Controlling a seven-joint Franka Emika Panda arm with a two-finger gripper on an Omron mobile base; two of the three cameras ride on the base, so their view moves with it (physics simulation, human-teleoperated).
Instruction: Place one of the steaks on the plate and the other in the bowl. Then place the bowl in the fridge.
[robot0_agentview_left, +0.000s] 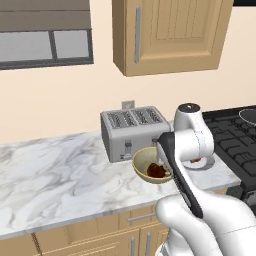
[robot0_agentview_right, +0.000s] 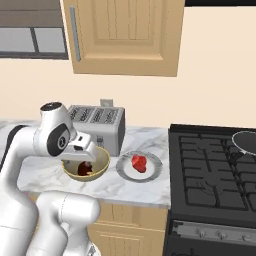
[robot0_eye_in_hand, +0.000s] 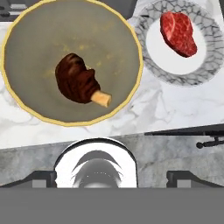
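in the hand view, looking straight down, the tan-yellow bowl (robot0_eye_in_hand: 72, 61) fills the left, standing on the marbled table (robot0_eye_in_hand: 144, 109). the dark reddish-brown steak (robot0_eye_in_hand: 78, 80) lies flat on the bowl's floor just below its middle, its yellowish end pointing toward four o'clock. at about two o'clock from the bowl, just beside it with a thin strip of table between the rims, sits the plate (robot0_eye_in_hand: 151, 50) with its ribbed grey rim. the bright red steak (robot0_eye_in_hand: 178, 33) rests on the plate's upper half, toward twelve o'clock of its centre. the two dark fingertips (robot0_eye_in_hand: 43, 177) stand far apart at the lower edge, so the jaws are released and grasp nothing; both steaks lie clear of them.

in the left base view a silver toaster (robot0_agentview_left: 131, 131) stands against the wall at about eleven o'clock from the bowl (robot0_agentview_left: 145, 167), close behind it. the white arm (robot0_agentview_left: 192, 145) rises in front and covers most of the plate. the black stove (robot0_agentview_left: 235, 140) lies at the right.

in the right base view the order runs toaster (robot0_agentview_right: 102, 125), bowl (robot0_agentview_right: 95, 167) with the dark steak (robot0_agentview_right: 85, 169) inside, plate (robot0_agentview_right: 150, 172) bearing the red steak (robot0_agentview_right: 139, 163), then the stove (robot0_agentview_right: 215, 165). the hand hovers over the bowl's left rim, its jaws hidden there by the wrist.
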